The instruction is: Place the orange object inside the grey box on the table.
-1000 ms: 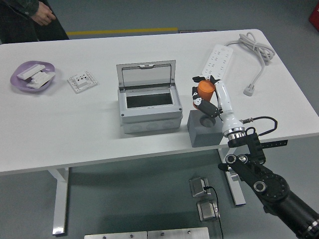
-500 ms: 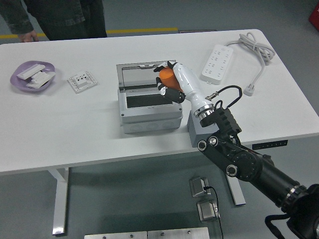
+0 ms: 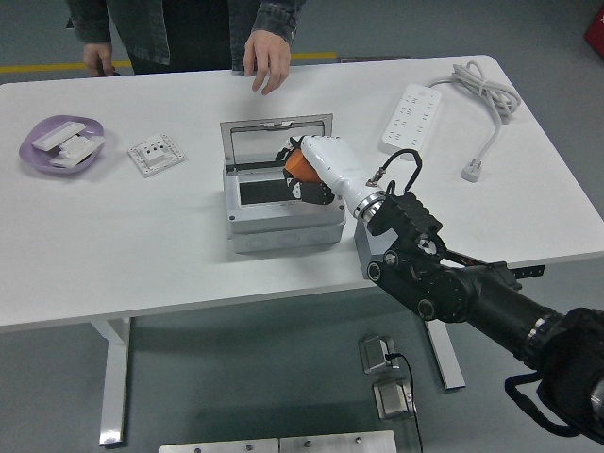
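One right hand (image 3: 304, 170) pinching orange object (image 3: 298, 166), axis unclear, over open grey box (image 3: 283, 222)

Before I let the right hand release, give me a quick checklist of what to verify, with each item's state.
1. Lid of the grey box raised, opening exposed: ok.
2. Right hand gripping the orange object: ok.
3. Orange object over the opening: ok, at its right part.
4. Object lowered below the rim: cannot tell.
5. Person's hand away from the box: ok, it hangs over the table's far edge.
6. Power strip and its cable apart from the arm: ok.
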### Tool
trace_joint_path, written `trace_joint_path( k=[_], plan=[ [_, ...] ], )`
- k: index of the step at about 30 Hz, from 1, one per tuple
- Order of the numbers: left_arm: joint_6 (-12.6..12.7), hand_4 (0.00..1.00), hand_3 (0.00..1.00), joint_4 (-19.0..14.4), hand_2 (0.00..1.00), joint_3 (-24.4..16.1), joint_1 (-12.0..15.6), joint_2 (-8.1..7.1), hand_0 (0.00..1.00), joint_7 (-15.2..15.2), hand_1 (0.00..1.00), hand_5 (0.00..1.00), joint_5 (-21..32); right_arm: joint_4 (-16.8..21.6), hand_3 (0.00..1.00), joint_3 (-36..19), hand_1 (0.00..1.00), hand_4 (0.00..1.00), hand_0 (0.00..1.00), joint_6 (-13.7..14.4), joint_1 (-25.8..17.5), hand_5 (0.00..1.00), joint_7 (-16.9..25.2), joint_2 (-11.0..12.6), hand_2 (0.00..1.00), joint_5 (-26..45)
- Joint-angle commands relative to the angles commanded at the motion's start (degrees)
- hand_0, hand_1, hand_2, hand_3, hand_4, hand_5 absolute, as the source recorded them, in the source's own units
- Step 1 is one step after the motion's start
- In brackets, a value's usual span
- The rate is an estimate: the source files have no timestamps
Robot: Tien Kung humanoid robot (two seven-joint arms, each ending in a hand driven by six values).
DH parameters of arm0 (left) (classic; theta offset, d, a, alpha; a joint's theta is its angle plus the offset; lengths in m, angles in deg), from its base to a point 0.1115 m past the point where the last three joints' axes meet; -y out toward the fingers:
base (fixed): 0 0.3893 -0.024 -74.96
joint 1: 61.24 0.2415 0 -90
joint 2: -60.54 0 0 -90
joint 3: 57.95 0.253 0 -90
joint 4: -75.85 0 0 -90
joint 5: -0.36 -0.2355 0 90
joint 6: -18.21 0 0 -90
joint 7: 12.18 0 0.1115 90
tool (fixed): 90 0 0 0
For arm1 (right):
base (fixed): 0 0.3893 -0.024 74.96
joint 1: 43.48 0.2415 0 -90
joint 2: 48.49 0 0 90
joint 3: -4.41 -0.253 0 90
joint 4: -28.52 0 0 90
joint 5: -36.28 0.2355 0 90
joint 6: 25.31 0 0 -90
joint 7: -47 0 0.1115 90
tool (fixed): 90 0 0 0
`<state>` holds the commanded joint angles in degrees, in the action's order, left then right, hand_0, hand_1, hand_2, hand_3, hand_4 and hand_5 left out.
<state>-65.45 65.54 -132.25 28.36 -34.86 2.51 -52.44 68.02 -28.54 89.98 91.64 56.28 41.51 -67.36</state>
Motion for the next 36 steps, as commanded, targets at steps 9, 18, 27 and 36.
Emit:
trace_joint_path(
  k=[9,18,27,36],
  plan=[
    [-0.1,0.573,0.611,0.0,0.528,-0.3,-0.1,-0.19,0.625,0.2,0.570,0.134,-0.5,-0.7,0.578,3.0,0.347,0.002,0.131,-0.7,2.4,0.002,0.2,0.0,0.595,0.0],
    [-0.2,0.572,0.610,0.0,0.527,-0.2,-0.3,-0.35,0.623,0.2,0.571,0.133,-0.6,-0.8,0.592,3.7,0.391,0.002,0.171,-3.6,2.9,0.002,0.7,0.0,0.593,0.5],
    [-0.3,0.571,0.609,0.0,0.527,-0.3,-0.5,-0.34,0.623,0.3,0.570,0.134,-0.9,-0.9,0.666,2.7,0.480,0.002,0.251,-6.6,3.3,0.002,0.1,0.0,0.624,-1.9],
    [-0.5,0.569,0.609,0.0,0.527,0.0,-0.7,-0.26,0.622,0.3,0.570,0.132,-0.9,-0.9,0.894,2.3,0.711,0.829,0.771,-6.7,3.6,0.171,-0.3,0.0,0.759,-3.0]
  ],
)
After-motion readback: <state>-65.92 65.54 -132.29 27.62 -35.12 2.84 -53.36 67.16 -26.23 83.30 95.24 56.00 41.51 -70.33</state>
